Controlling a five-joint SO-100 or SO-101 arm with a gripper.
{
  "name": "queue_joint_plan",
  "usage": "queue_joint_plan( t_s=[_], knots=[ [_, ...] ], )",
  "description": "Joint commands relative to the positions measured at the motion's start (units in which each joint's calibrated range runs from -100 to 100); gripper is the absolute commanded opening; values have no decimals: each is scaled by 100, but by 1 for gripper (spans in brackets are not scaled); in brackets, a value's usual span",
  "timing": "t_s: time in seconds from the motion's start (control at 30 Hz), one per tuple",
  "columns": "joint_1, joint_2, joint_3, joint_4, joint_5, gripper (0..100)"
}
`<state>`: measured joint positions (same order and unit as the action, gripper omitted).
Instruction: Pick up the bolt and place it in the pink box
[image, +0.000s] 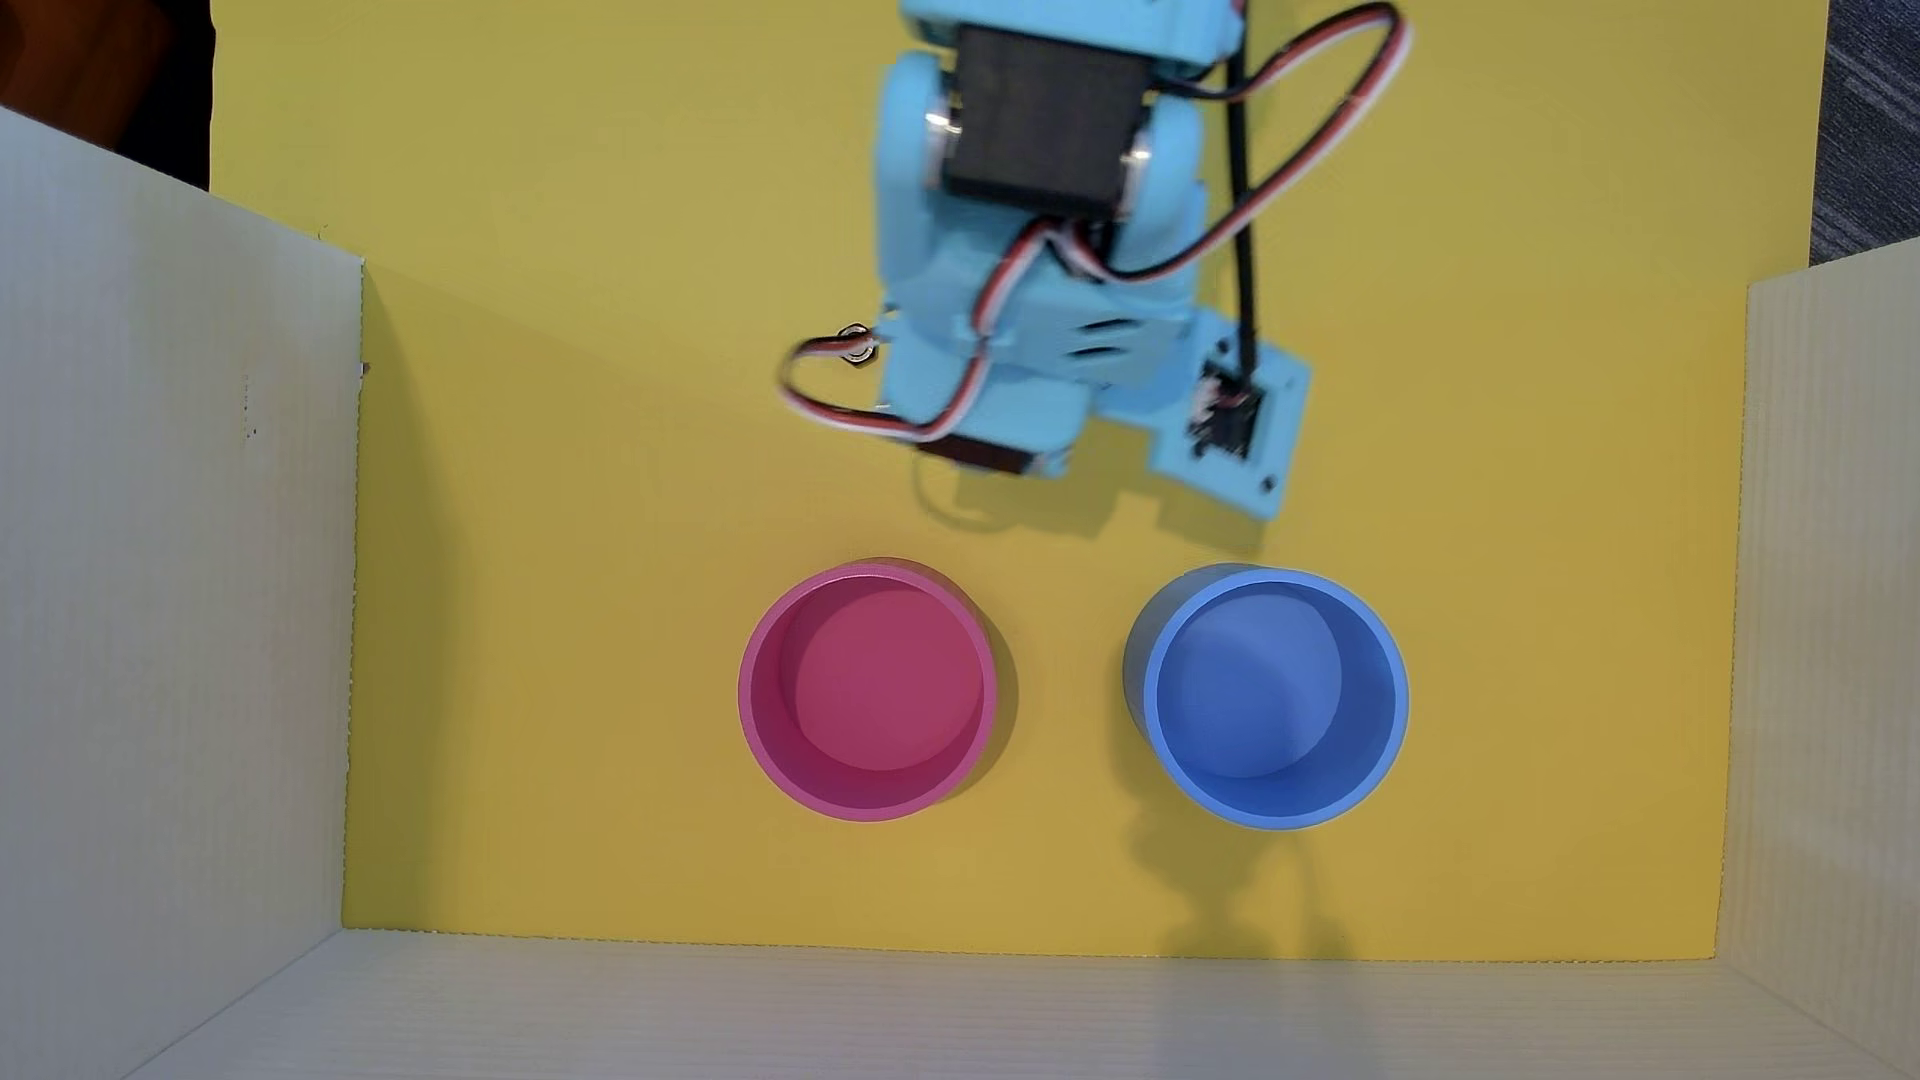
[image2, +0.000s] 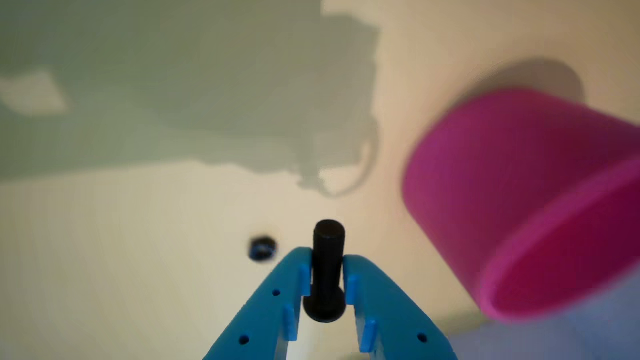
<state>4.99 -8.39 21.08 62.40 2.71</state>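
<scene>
Gripper (image2: 327, 272): jaws clamped on the bolt (image2: 328, 260), shank protruding past the tips.
Pink box (image2: 505, 200): right in the wrist view, apart.

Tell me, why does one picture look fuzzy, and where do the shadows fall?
Wrist view: the bolt in the gripper is sharp, while the pink box and a small dark thing blur. Overhead view: boxes sharp, moving arm slightly blurred; pink box and blue box cast shadows rightward and downward.
</scene>
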Motion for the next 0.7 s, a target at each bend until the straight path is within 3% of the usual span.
queue_joint_plan(
  t_s=[0.0, 0.6, 0.67],
  knots=[
    [141, -188, -1235, 431, 28, 1],
    [141, 3002, -5830, 1701, -18, 2],
    [148, 3179, -6048, 1881, -24, 6]
  ],
)
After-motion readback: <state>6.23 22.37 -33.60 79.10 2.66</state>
